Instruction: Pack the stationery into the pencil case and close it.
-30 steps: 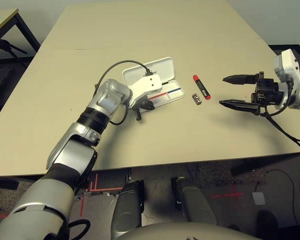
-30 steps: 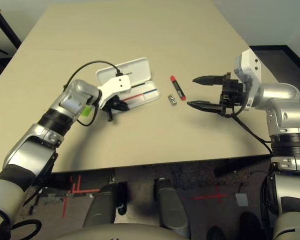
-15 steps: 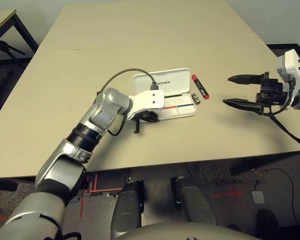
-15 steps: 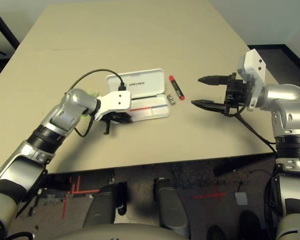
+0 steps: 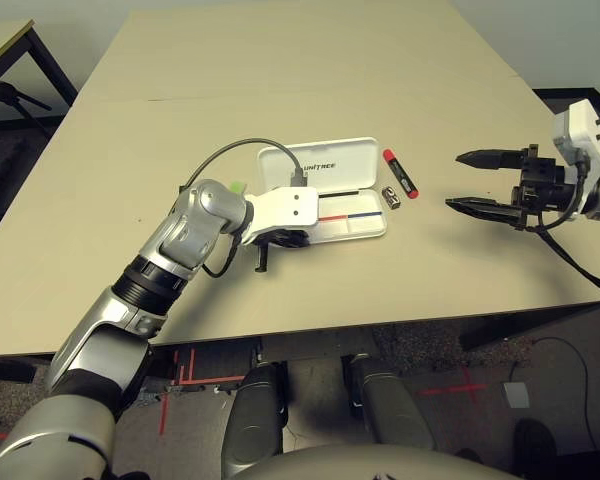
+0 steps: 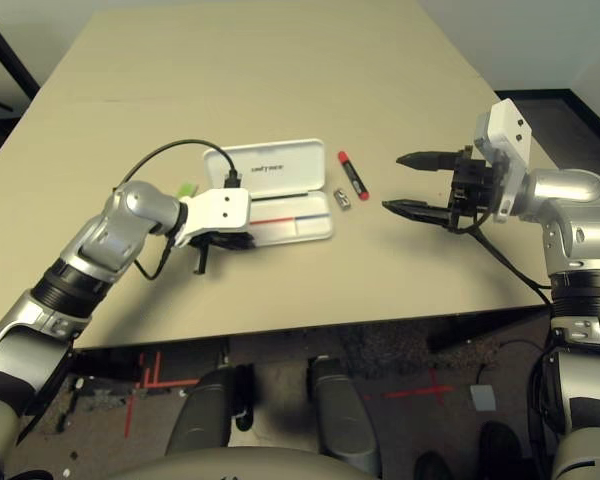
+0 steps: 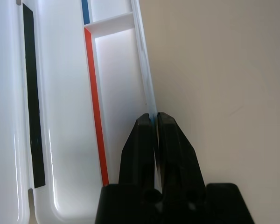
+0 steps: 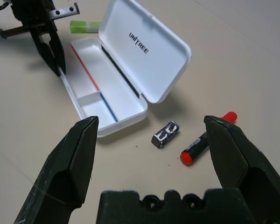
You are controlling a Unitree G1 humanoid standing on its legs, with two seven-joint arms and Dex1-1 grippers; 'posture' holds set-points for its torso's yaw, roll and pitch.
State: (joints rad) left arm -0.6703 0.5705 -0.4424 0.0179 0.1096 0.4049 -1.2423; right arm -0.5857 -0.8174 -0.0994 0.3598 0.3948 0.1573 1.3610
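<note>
Inside the white lid (image 8: 144, 51), black "UNITREE" lettering (image 8: 139, 43).

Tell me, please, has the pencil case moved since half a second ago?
Yes, slightly: in the left eye view the pencil case has shifted toward the robot's left, away from the small dark-and-silver block, which lies where it was on the table.
</note>
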